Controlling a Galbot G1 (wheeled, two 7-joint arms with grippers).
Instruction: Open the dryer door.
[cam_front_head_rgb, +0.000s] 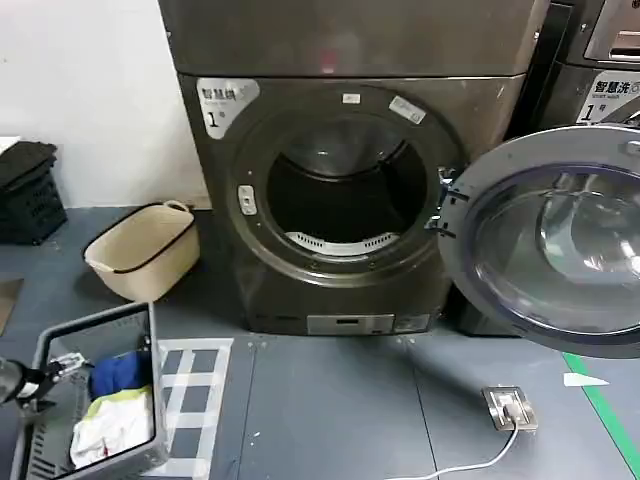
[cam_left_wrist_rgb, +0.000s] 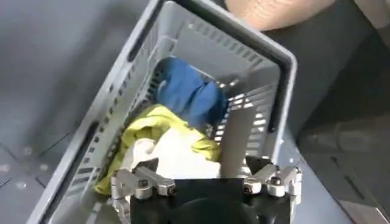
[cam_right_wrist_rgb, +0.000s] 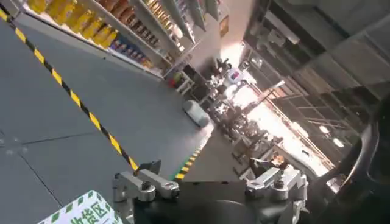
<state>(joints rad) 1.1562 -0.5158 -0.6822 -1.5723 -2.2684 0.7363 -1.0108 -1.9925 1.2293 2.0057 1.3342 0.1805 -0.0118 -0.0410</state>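
A grey tiled floor runs up to a white wall, and the dark grey dryer marked "1" stands against it as the fixed point for everything else. Far to the left of the dryer, at floor level, a black crate sits by the wall. Nearer, down and to the left of the dryer, a grey laundry basket holds blue, yellow and white clothes; the left gripper hangs just above that basket with its fingers spread apart and nothing between them. Just left of the dryer stands a cream tub with a dark rim. The dryer's round mouth shows a dark drum. To the right of the dryer, the dryer door is swung fully out on its hinge, its grey inner side and glass centre facing the room. On the floor in front of and to the right of the dryer lies a small metal socket box with a white cable. The right gripper is held with fingers apart, empty, pointing at a far aisle with a yellow-and-black floor stripe.
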